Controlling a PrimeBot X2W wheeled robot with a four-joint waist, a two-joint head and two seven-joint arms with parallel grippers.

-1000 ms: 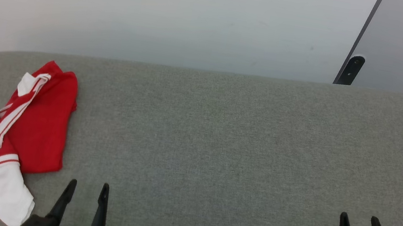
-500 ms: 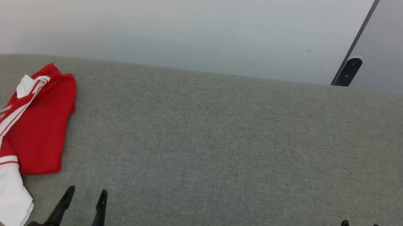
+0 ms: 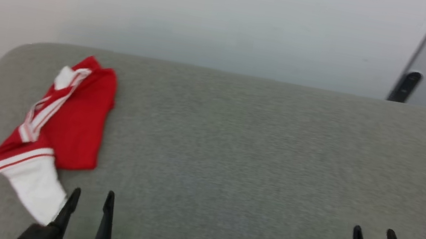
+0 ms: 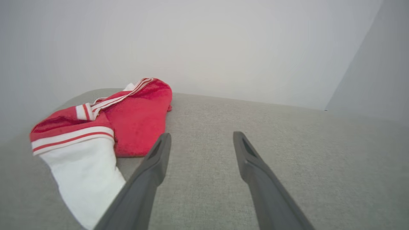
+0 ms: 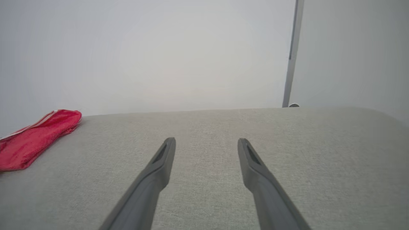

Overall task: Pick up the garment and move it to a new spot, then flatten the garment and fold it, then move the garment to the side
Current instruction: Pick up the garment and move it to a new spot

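Grey woven fabric covers a broad, round-cornered tabletop set against a plain pale wall. Near the table's left end lies the garment, a crumpled red jersey with striped trim and one white sleeve trailing toward the robot's side. Its long axis runs from that near sleeve away to the far edge, leaning slightly rightward. Your left gripper is held level, well above the table's near side, its two dark fingers spread apart and holding nothing. The garment sits ahead of it and to its left, with the sleeve lower than its outer finger; whether they touch cannot be told. Your right gripper is likewise spread and empty, well apart from the garment at the table's right side, with bare fabric ahead of it. The left arm is clearly the nearer one, so the pickup likely calls for a short reach forward and leftward onto the sleeve or the red body.
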